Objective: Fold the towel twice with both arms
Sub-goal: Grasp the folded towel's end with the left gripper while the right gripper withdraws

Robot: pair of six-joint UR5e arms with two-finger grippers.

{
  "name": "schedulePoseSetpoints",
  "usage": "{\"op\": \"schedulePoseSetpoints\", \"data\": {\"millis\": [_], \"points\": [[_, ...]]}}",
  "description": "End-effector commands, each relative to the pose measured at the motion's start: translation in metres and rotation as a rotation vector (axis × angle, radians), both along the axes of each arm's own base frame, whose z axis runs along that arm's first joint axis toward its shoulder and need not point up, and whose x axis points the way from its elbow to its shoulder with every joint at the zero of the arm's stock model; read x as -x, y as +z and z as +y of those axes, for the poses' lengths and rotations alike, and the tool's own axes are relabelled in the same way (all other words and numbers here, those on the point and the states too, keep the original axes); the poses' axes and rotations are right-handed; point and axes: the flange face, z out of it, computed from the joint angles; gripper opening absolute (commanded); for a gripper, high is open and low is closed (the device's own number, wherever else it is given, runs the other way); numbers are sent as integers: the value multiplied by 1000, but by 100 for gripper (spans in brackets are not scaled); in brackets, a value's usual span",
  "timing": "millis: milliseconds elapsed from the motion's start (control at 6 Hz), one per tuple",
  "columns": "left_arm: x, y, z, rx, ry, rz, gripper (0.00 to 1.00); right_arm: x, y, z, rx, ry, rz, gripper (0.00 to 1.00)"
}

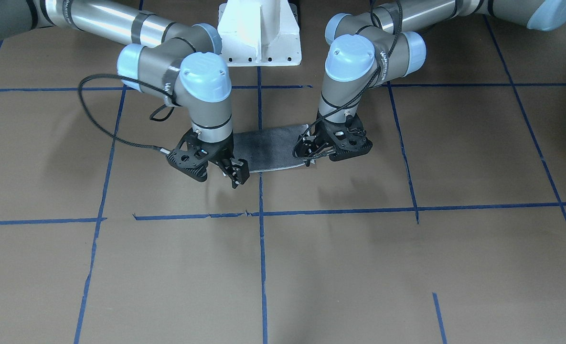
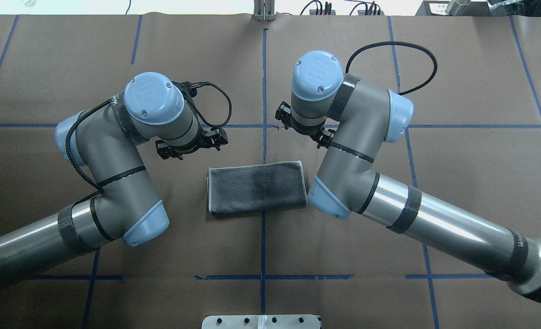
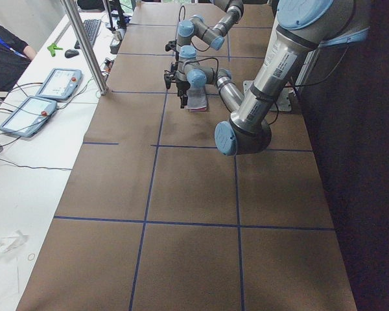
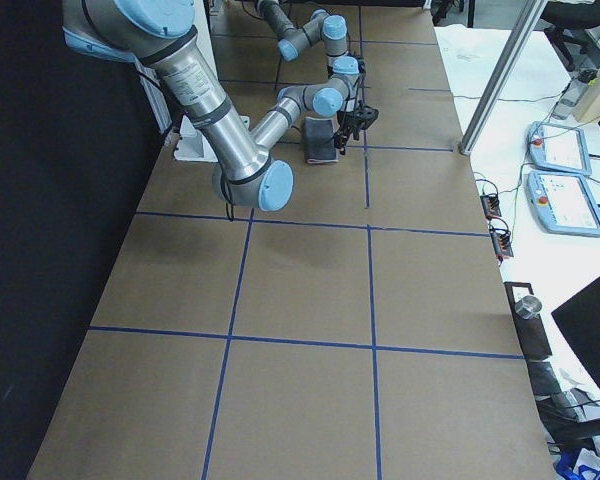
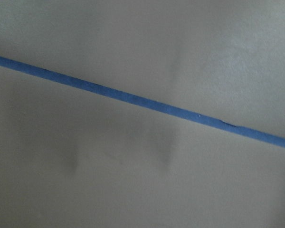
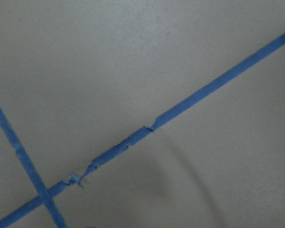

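Note:
The towel (image 2: 256, 187) lies flat on the brown table as a folded rectangle, dark grey face up with a whitish border; it also shows in the front view (image 1: 271, 148). My left gripper (image 1: 311, 155) hovers at the towel's far left corner, points down, looks open and holds nothing. My right gripper (image 1: 234, 174) hovers just past the towel's far right corner, looks open and is empty. In the overhead view the wrists hide most of the left gripper (image 2: 189, 145) and the right gripper (image 2: 303, 128). Both wrist views show only bare table and blue tape.
Blue tape lines (image 2: 264, 137) divide the brown paper table into squares. The white pedestal base (image 1: 259, 33) stands behind the towel on the robot's side. Both arms' elbows flank the towel. Operator tablets (image 3: 58, 84) lie beyond the table's far edge.

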Motion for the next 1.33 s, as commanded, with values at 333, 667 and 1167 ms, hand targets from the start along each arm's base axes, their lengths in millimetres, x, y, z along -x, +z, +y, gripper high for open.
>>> {"op": "schedulePoseSetpoints", "data": {"millis": [333,667,1167], "points": [[-31,15,70,23,17,118,97,-166,78,-32,-147,-285,-74,100],[-56,19,102,54,-30,106,76,-196,98,-27,-193,-332,-70,100],[-56,31,106,64,-27,90,68,-196,96,-25,-201,-330,-71,100]]}}
